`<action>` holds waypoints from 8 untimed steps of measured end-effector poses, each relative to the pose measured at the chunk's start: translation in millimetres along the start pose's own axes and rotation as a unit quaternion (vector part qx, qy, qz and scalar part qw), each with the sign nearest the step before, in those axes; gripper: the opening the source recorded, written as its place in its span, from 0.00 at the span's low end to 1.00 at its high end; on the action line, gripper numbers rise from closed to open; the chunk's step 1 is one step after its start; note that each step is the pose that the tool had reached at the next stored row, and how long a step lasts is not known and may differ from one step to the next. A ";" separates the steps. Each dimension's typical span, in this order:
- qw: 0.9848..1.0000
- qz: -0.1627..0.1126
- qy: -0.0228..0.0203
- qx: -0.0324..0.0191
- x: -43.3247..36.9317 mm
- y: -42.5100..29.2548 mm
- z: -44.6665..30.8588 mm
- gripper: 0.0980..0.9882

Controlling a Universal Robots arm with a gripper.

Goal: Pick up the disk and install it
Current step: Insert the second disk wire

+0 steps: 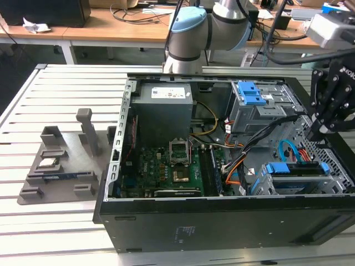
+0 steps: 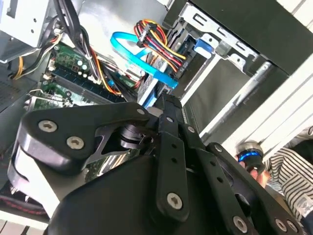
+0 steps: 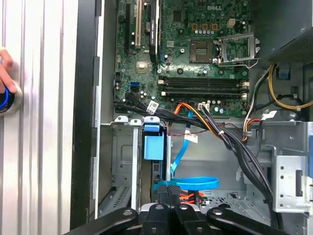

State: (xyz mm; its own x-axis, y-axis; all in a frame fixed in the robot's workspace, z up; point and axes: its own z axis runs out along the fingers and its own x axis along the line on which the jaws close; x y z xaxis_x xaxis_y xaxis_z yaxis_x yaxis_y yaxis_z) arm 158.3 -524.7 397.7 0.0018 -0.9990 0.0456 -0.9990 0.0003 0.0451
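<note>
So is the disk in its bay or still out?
In: the disk sits in the drive cage, blue rails along its sides, gripper just above.

A robotics lab or electronics workshop — an open computer case [image 1: 222, 166] lies on a slatted metal workbench [image 1: 50, 88], its motherboard [image 1: 166, 172] and cabling bared. At nine o'clock from the case sits a grey parts fixture [image 1: 61, 166]; toward twelve o'clock, wooden desks [image 1: 111, 30] strewn with cables — and a robot arm [image 1: 205, 27].

You see a slatted light-grey worktop [image 1: 61, 94] in the exterior view; behind it stand wooden desks [image 1: 105, 30] strewn with cables [image 1: 130, 12].
</note>
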 end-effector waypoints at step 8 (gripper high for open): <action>1.000 0.000 0.000 0.000 0.4 0.4 -8.9 0.01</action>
